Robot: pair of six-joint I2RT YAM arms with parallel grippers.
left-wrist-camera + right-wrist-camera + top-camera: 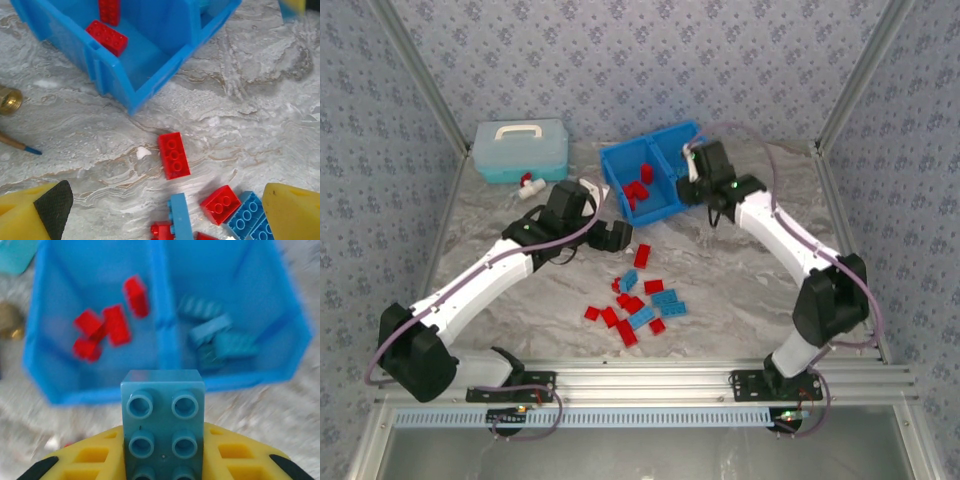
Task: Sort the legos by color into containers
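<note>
Drop-off step: right gripper (697,160), jaws clamped on a light blue lego (162,410), hovers at the near rim of the blue bin (250,377) and likely needs nudging over the blues' compartment (240,300) before release; left gripper (167,207), jaws wide, hangs above a loose red lego (174,155) on the tabletop (250,100).

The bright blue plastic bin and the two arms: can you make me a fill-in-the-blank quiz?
The right end effector holds a ____ studded plastic brick.
The bright blue plastic bin has ____ compartments: red bricks in one, light blue bricks in the other.
The left end effector hangs above the grey marbled table with its jaws ____.
Missing: light blue; two; open.
</note>
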